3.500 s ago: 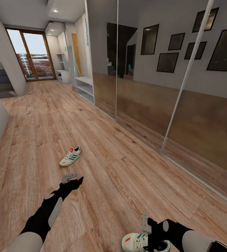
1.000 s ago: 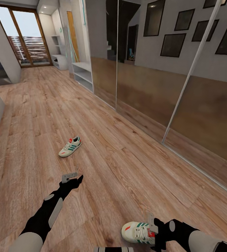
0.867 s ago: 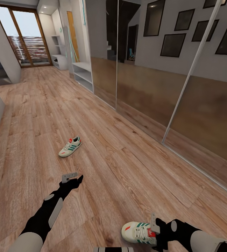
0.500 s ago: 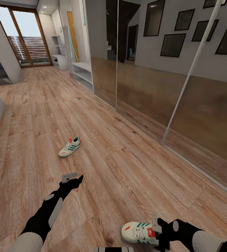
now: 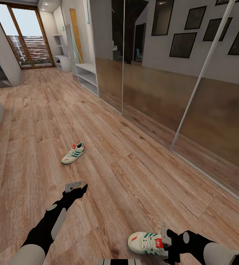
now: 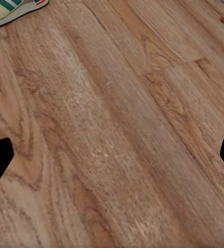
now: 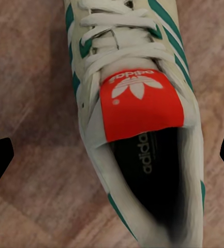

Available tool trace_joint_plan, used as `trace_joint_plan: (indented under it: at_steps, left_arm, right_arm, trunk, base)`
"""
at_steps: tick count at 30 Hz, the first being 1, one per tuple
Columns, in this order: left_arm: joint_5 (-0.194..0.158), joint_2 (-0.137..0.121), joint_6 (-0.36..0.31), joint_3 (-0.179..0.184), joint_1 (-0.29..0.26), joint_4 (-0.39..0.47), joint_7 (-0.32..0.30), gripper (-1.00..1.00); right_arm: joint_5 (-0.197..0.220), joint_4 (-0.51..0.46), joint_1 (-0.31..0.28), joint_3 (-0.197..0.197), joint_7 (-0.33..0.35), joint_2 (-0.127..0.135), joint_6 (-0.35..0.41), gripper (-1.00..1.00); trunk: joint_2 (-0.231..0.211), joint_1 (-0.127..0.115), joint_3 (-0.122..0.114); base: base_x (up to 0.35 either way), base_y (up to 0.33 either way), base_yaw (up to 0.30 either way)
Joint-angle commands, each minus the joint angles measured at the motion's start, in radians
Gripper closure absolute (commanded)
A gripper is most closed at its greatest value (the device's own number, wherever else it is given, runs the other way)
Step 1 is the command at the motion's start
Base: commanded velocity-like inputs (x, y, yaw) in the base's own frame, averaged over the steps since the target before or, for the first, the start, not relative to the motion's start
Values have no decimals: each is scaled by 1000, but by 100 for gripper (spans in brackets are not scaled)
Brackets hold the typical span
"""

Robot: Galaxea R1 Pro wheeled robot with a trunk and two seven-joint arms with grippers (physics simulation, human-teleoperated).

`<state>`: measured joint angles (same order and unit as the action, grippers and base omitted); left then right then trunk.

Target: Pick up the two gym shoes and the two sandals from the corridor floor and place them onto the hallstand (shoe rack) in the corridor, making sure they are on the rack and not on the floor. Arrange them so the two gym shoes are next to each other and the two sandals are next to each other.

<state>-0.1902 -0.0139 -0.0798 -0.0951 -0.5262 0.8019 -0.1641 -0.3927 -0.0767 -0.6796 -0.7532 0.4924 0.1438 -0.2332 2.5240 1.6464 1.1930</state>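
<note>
both gym shoes [image 5: 74, 153] lie on the corridor floor [image 5: 134, 173], hallstand [image 5: 87, 77] far; my right claw [image 5: 166, 239] spread over one, left claw [image 5: 74, 187] released

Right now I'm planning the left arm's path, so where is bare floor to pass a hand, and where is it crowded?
Bare wood-plank floor lies between the far white-and-green gym shoe and the glass-fronted wardrobe, and around the open left gripper. It is crowded by the near white-and-green gym shoe, where the open right gripper sits over its opening.
</note>
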Motion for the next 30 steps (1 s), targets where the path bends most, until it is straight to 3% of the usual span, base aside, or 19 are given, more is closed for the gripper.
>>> trace_joint_plan:
  at_steps: [1, 30]
  left_arm:
    - [0, 0, 0, 0, 0, 0, 0, -100]
    - [0, 0, 2, 0, 0, 0, 0, -100]
  right_arm:
    - [0, 0, 0, 0, 0, 0, 0, -100]
    - [0, 0, 0, 0, 0, 2, 0, -100]
  trunk:
    - [0, 0, 0]
    - [0, 0, 0]
  base:
    - [0, 0, 0]
    - [21, -25, 0]
